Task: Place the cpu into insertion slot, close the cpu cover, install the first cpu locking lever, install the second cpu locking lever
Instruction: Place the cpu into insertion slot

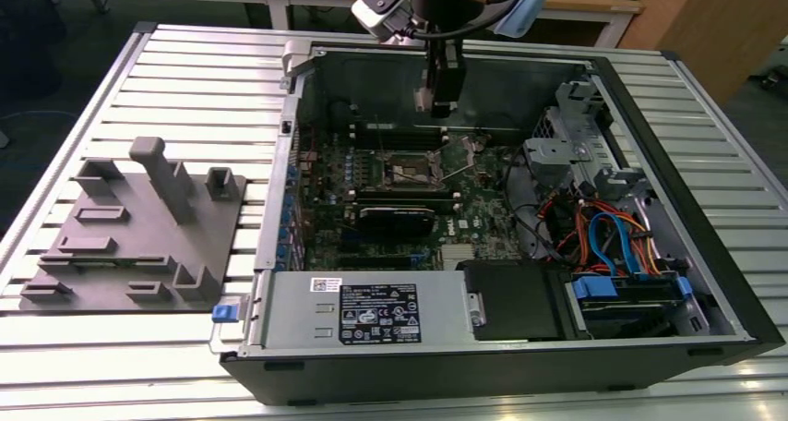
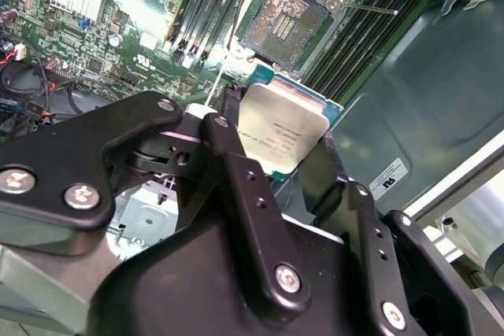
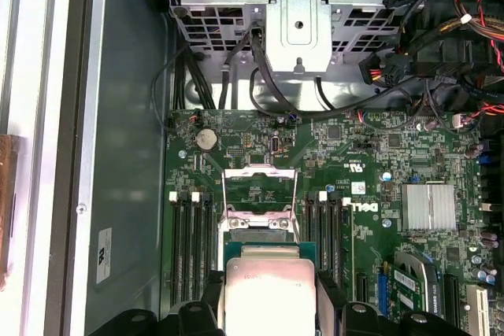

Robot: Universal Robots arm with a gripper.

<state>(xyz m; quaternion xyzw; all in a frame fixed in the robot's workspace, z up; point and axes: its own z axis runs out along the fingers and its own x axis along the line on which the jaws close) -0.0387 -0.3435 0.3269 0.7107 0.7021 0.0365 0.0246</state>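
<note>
- Case (image 1: 689,162) on tabletop (image 1: 111,347), open side up; green board (image 3: 370,163) surrounds the insertion slot (image 2: 282,23).
- Gripper (image 2: 277,151) over the board, near the slot; jaws pinch the cpu (image 3: 264,293) by its edges.
- Chip airborne just beside the slot, not touching; slot's contact field bare.
- Step in hand, likely: placing cpu. Seating calls for chip squared to slot frame and lowered flat.

Lab, slatted metal table (image 1: 136,356), opened computer case (image 1: 493,373)
</note>
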